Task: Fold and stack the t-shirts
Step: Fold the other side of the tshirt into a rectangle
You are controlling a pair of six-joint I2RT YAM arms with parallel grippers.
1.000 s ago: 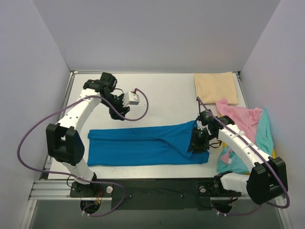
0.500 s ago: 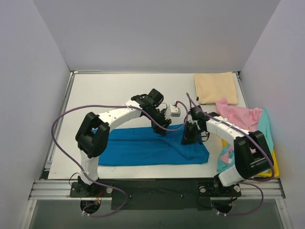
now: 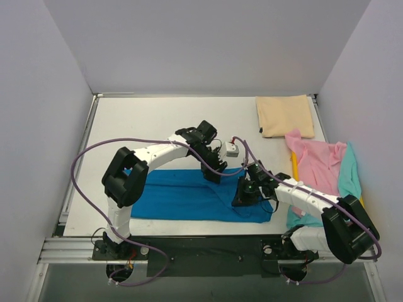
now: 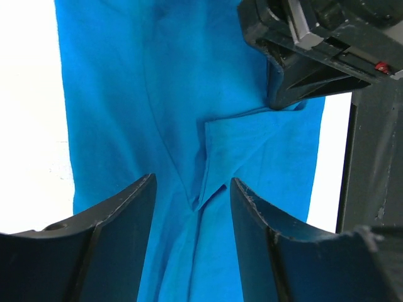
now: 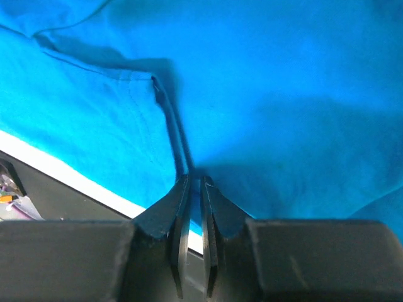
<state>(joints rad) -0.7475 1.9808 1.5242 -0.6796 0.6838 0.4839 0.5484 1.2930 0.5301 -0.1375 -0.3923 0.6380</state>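
Note:
The bright blue t-shirt (image 3: pixel 182 196) lies flat across the front of the table, and it fills the left wrist view (image 4: pixel 157 94) and the right wrist view (image 5: pixel 283 82). My left gripper (image 3: pixel 213 174) is open and hovers over the shirt's far edge, its jaws either side of a crease (image 4: pixel 192 182). My right gripper (image 3: pixel 242 197) is shut on a raised fold of the blue shirt (image 5: pixel 195 181) near its right end. A folded beige t-shirt (image 3: pixel 284 115) lies at the back right. The pink t-shirt (image 3: pixel 318 160) and the teal t-shirt (image 3: pixel 348 177) lie crumpled at the right.
A yellow tray (image 3: pixel 293 165) shows under the pink and teal shirts at the right edge. The table's black front rail (image 3: pixel 208 248) runs just in front of the blue shirt. Purple cables loop off both arms. Grey walls close in left, right and back.
My left arm swung from the back left to the middle of the blue shirt. My right gripper moved down and slightly left, and closed on the blue cloth.

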